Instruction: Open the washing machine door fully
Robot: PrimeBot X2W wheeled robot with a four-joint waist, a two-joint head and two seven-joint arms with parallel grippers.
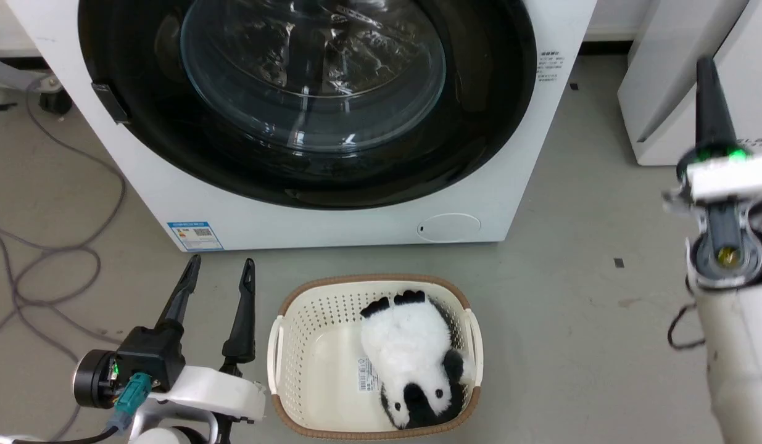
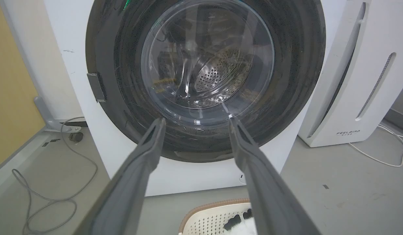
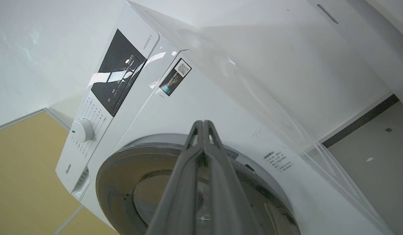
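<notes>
The washing machine (image 1: 331,225) stands white before me, and its round glossy black door (image 1: 479,142) stands slightly ajar. Through the glass bowl window (image 2: 208,55) the perforated drum shows. A small dark hinge sits on the door's left edge. My left gripper (image 1: 220,268) is low on the floor side, in front of the machine's lower left, open and empty; its fingers (image 2: 146,156) frame the window without touching it. My right gripper (image 1: 704,65) is raised to the right of the machine, fingers pointing up and shut (image 3: 203,123) on nothing, apart from the door (image 3: 129,176).
A cream basket (image 1: 294,345) holding a panda plush (image 1: 411,351) stands on the floor just before the machine. The white FEELBIRD appliance (image 2: 354,98) stands to the right. Grey cables (image 1: 60,246) lie on the floor at the left. A control panel and dial (image 3: 82,130) sit on top.
</notes>
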